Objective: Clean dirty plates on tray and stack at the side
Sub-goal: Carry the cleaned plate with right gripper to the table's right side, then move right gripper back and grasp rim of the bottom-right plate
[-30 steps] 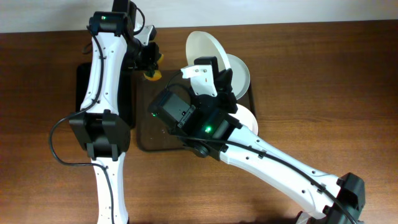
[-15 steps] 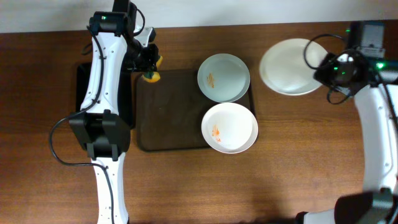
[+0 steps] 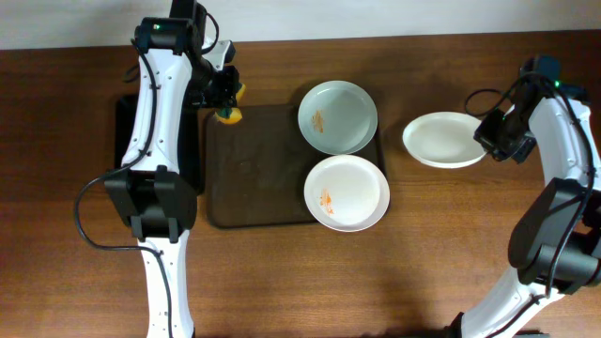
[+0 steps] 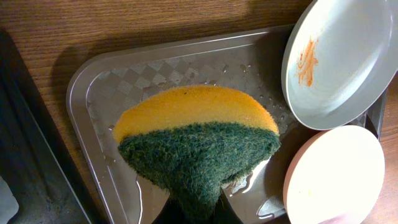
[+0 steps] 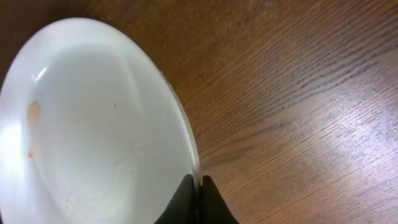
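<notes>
Partly done: plate pinched by right gripper, 3 o'clock of tray; two smeared plates waiting aboard; left gripper clamping sponge.

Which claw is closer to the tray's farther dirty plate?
Left. The left claw, shut on a sponge, is over the tray's far left corner, across from the far plate. The right claw is farther, right of the tray, pinching another plate.

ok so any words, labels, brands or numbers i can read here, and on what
No readable text anywhere: none on the two smeared plates on the tray, the plate in the right gripper, the sponge, the wooden table or the white arms.
</notes>
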Robot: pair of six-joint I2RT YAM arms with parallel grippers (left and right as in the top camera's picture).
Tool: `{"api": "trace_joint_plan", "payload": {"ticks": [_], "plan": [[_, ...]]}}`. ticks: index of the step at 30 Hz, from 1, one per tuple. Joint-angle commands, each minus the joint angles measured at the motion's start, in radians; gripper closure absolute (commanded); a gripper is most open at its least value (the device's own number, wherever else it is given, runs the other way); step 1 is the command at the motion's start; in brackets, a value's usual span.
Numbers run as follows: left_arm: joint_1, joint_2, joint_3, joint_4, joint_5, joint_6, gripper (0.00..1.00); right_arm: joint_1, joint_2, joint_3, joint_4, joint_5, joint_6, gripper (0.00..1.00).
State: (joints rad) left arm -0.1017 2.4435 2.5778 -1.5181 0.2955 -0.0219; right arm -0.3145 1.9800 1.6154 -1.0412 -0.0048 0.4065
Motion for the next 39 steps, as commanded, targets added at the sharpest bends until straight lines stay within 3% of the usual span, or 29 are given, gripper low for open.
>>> {"api": "trace_joint_plan", "payload": {"ticks": [1,2,3,4,7,12,16,24,29,33,39], "plan": [[0.000,-0.020,0.008,0.002,-0.004,0.015,0.99,-0.003,0.008,-0.050,0.006,0.090,-0.010,0.96],[0.000,-0.020,0.008,0.002,-0.004,0.015,0.99,-0.003,0.008,-0.061,0.006,0.093,-0.010,0.79],[0.000,-0.020,0.008,0.002,-0.004,0.015,0.99,-0.003,0.008,-0.063,0.006,0.092,-0.010,0.27],[0.000,-0.020,0.008,0.003,-0.004,0.015,0.99,0.000,0.007,-0.061,0.010,0.078,-0.010,0.20],[0.000,-0.020,0.008,0.002,-0.004,0.015,0.99,0.000,0.006,-0.008,-0.034,-0.068,-0.060,0.18],[-0.001,-0.020,0.008,0.006,-0.004,0.015,0.99,0.084,-0.063,0.040,-0.116,-0.311,-0.115,0.24],[-0.001,-0.020,0.008,0.006,-0.004,0.015,0.99,0.249,-0.064,-0.014,-0.172,-0.288,-0.114,0.31],[-0.001,-0.020,0.008,0.006,-0.004,0.015,0.99,0.457,-0.063,-0.274,-0.024,-0.174,-0.002,0.65],[-0.001,-0.020,0.008,0.006,-0.004,0.015,0.99,0.531,-0.063,-0.286,0.024,-0.171,-0.002,0.96],[-0.001,-0.020,0.008,0.006,-0.004,0.015,0.99,0.646,-0.063,-0.286,0.044,-0.180,0.048,0.96],[-0.001,-0.020,0.008,0.006,-0.004,0.015,0.99,0.808,-0.063,-0.286,0.274,-0.181,0.283,0.96]]}}
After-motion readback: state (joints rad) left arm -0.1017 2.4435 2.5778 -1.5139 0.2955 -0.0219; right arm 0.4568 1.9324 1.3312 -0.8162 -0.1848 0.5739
